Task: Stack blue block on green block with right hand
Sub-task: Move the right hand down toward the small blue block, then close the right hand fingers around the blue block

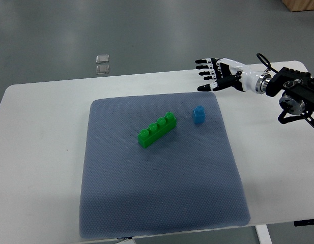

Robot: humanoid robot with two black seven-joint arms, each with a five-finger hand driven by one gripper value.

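A small blue block [199, 115] stands on the grey mat [162, 203], right of centre. A long green block [157, 130] with a row of studs lies diagonally just to its left, a short gap between them. My right hand [210, 74] hovers over the white table beyond the mat's far right corner, above and slightly right of the blue block. Its fingers are spread and hold nothing. The left arm does not show.
The white table [39, 152] carries the mat, with bare margins on the left and right. A small clear object [102, 64] lies on the floor past the table's far edge. The right forearm [294, 91] with cables fills the table's far right corner.
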